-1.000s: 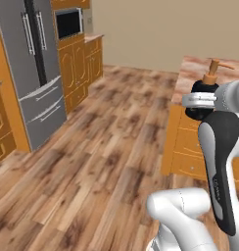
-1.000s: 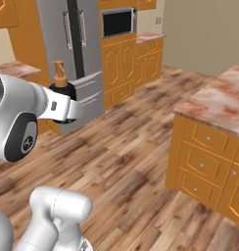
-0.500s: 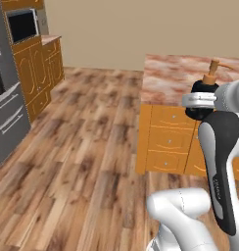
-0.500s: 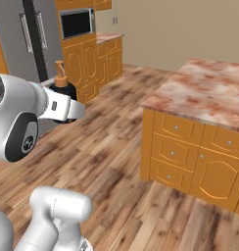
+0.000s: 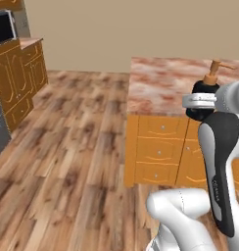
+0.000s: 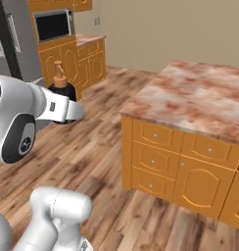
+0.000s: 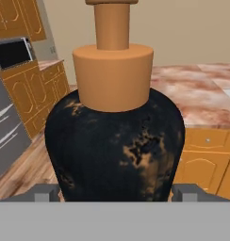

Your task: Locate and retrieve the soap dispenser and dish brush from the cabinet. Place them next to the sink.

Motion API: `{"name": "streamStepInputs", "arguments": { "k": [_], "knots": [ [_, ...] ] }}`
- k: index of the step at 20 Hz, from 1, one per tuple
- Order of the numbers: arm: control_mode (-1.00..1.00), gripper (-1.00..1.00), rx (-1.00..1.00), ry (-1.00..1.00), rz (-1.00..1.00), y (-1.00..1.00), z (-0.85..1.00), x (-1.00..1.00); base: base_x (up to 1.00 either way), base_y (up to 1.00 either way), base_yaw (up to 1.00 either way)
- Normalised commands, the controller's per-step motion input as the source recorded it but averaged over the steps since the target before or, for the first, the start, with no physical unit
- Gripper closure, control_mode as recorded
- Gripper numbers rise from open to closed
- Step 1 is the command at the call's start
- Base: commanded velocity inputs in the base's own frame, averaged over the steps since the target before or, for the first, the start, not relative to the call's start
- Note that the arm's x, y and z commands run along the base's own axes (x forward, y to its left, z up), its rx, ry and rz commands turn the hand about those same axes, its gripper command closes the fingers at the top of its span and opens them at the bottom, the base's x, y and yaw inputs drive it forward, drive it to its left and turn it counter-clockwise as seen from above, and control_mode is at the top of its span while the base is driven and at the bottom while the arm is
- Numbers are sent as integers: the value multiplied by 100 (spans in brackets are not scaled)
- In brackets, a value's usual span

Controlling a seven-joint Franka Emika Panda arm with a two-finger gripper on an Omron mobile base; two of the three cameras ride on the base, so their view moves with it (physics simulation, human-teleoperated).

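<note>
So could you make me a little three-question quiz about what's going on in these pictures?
1. True or false: the gripper is carrying the soap dispenser.
2. What colour is the dispenser's pump top? A) silver B) orange-copper C) white
3. What kind of top does the island counter have?

Key:
1. True. The black bottle sits upright between the fingers, held in the air over the wooden floor.
2. B.
3. A pinkish marbled stone top, over orange wooden drawers.
</note>
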Motion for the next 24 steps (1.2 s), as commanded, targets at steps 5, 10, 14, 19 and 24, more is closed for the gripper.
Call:
{"name": "streamStepInputs", "arguments": {
  "k": [5, 10, 14, 19, 24],
  "knots": [
    [100, 100, 0, 0, 0, 0, 0, 0, 47, -64, -9],
    [100, 100, 0, 0, 0, 0, 0, 0, 20, -33, -33],
    [100, 100, 0, 0, 0, 0, 0, 0, 20, -29, -34],
    [100, 100, 0, 0, 0, 0, 0, 0, 35, -35, -28],
    [100, 100, 0, 0, 0, 0, 0, 0, 71, -48, -6]
  ]
}}
